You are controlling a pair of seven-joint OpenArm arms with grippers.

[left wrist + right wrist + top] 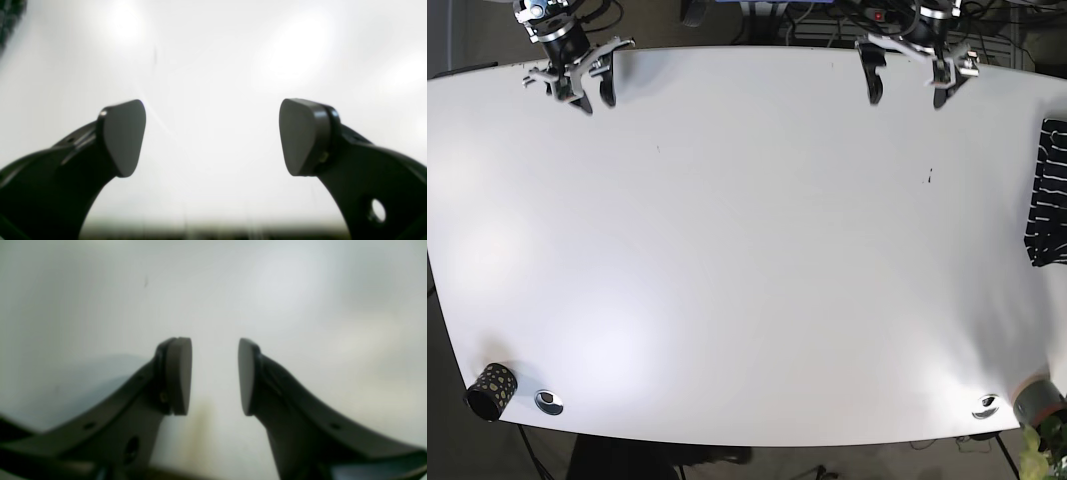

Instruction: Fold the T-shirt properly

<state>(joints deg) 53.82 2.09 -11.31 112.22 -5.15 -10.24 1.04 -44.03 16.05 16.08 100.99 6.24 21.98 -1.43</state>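
Observation:
The T-shirt [1049, 195] is black with thin white stripes and lies bunched at the far right edge of the white table [747, 270], partly cut off by the frame. My left gripper [905, 97] hovers at the table's back edge, well to the left of the shirt, and it is open wide and empty in the left wrist view [212, 136]. My right gripper [597, 101] is at the back left, far from the shirt, and is open with a narrower gap and empty in the right wrist view [215, 376]. A dark blurred patch [10, 20] shows in the left wrist view's corner; I cannot tell what it is.
A black speckled cup [492, 390] stands at the front left corner. Two metal grommets [549, 401] [986, 405] sit near the front edge. A grey cylinder [1039, 400] and plant leaves are at the front right corner. Cables run behind the table.

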